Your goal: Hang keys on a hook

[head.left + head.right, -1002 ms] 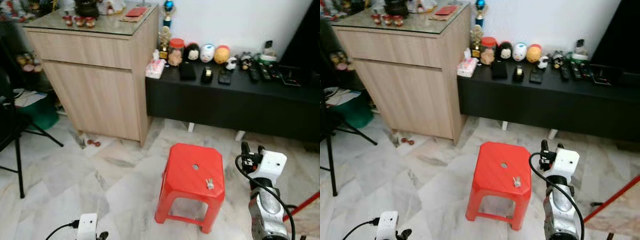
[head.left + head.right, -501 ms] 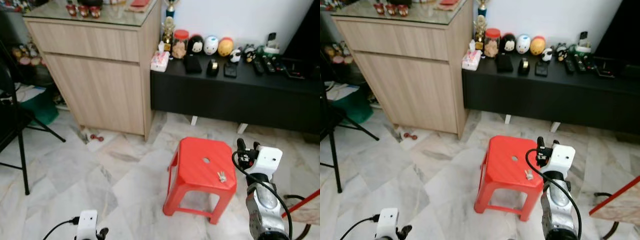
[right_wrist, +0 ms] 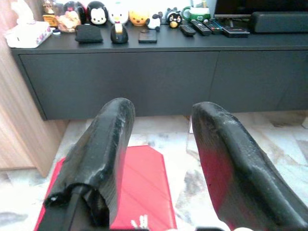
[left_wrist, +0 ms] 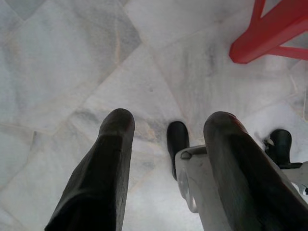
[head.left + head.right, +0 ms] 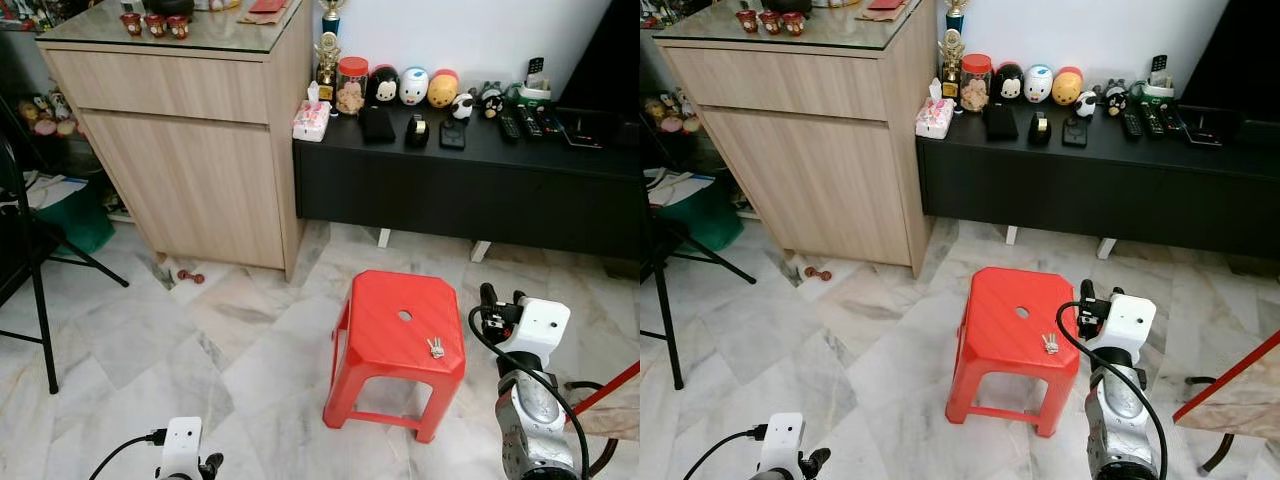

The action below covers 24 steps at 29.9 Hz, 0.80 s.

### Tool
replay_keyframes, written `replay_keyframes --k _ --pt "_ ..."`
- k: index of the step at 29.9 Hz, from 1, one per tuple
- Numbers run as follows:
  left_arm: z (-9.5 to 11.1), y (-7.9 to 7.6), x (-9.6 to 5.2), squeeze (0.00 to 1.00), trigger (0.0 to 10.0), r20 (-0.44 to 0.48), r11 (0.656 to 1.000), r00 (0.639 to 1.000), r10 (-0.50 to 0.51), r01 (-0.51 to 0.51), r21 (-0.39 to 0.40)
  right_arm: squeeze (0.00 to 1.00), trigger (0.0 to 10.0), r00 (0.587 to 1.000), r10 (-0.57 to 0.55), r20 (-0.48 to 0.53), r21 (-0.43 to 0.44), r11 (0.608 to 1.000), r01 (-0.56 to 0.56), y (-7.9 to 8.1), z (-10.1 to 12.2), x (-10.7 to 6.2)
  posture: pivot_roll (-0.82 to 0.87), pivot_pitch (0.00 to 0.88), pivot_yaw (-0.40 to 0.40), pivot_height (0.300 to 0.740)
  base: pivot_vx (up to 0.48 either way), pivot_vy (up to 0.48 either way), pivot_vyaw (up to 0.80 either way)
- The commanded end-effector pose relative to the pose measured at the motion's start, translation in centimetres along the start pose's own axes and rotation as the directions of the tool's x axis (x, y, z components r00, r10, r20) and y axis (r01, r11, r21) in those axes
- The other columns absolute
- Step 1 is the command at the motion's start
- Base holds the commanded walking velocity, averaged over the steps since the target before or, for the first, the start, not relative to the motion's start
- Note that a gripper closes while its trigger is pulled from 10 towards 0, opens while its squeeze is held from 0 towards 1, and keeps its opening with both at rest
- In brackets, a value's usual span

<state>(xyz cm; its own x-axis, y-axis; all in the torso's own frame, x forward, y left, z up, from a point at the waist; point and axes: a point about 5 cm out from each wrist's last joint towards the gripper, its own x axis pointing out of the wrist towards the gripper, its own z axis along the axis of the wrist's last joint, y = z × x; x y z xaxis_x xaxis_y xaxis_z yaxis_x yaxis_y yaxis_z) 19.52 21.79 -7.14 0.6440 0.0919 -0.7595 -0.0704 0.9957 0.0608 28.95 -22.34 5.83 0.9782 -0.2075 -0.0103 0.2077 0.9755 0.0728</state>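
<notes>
On top of the red stool [image 5: 402,330], near its right edge, lie the keys [image 5: 435,348]. Our right gripper [image 3: 161,159], jaws open, should come straight down over them; left gripper [image 4: 166,159] hangs open.

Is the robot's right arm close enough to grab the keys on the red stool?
Probably yes. The keys lie bare on the red stool, near its edge on the robot's right. The right gripper is open beside that edge, with nothing between.

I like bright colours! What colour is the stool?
Red stool, clearest in the left eye view.
</notes>
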Motion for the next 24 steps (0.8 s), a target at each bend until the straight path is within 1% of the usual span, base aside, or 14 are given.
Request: replay_keyframes --k 1,4,10,11,15,18,19,22,23,24 --pt "-0.5 0.1 -0.1 0.00 10.0 -0.034 1.000 0.999 -0.001 0.002 0.007 0.00 10.0 1.000 -0.022 0.002 0.001 1.000 0.022 -0.4 0.1 -0.1 0.09 0.092 -0.023 0.740 0.000 0.000 0.00" --pt "-0.5 0.3 -0.1 0.00 10.0 -0.033 1.000 0.999 0.001 -0.001 0.007 0.00 10.0 1.000 -0.026 0.001 0.006 1.000 0.026 -0.3 0.1 0.0 0.10 0.088 -0.022 0.740 0.000 0.000 0.00" --pt "-0.5 1.0 -0.2 0.00 10.0 -0.034 1.000 0.999 0.016 -0.015 0.012 0.00 10.0 1.000 -0.004 -0.012 0.019 1.000 0.005 0.9 -0.3 0.0 0.12 0.095 -0.018 0.740 0.000 0.000 0.00" --pt "-0.5 1.0 -0.2 0.00 10.0 -0.034 1.000 0.999 0.016 -0.015 0.012 0.00 10.0 1.000 -0.004 -0.012 0.019 1.000 0.005 0.9 -0.3 0.0 0.12 0.095 -0.018 0.740 0.000 0.000 0.00" --pt "-0.5 1.7 -0.3 0.00 10.0 -0.035 0.999 0.999 0.026 -0.025 0.025 0.00 10.0 1.000 0.022 -0.017 0.029 0.999 -0.021 1.6 -0.4 -0.2 0.13 0.101 -0.040 0.740 0.000 0.000 0.00" --pt "-0.6 2.0 -0.3 0.00 10.0 -0.035 0.999 0.998 0.045 -0.044 0.017 0.00 10.0 0.998 0.052 -0.031 0.025 0.998 -0.051 2.1 -0.6 -0.2 0.15 0.106 -0.065 0.740 0.000 0.000 0.00" --pt "-0.7 2.2 -0.4 0.00 10.0 -0.035 0.999 0.998 0.053 -0.052 0.014 0.00 10.0 0.997 0.071 -0.029 0.031 0.997 -0.070 2.6 -0.6 -0.3 0.15 0.103 -0.075 0.740 0.000 0.000 0.00" --pt "-0.7 2.4 -0.4 0.00 10.0 -0.035 0.998 0.998 0.061 -0.060 0.012 0.00 10.0 0.996 0.085 -0.026 0.035 0.996 -0.084 3.0 -0.5 -0.3 0.15 0.103 -0.078 0.740 0.000 0.000 0.00" --pt "-0.5 2.5 -0.4 0.00 10.0 -0.036 0.998 0.998 0.056 -0.054 0.035 0.00 10.0 0.996 0.086 -0.026 0.037 0.996 -0.085 3.1 -0.4 -0.2 0.15 0.099 -0.074 0.740 0.244 0.000 0.00" --pt "-0.5 2.5 -0.4 0.00 10.0 -0.036 0.998 0.998 0.056 -0.054 0.035 0.00 10.0 0.996 0.086 -0.026 0.037 0.996 -0.085 3.1 -0.4 -0.2 0.15 0.099 -0.074 0.740 0.244 0.000 0.00"
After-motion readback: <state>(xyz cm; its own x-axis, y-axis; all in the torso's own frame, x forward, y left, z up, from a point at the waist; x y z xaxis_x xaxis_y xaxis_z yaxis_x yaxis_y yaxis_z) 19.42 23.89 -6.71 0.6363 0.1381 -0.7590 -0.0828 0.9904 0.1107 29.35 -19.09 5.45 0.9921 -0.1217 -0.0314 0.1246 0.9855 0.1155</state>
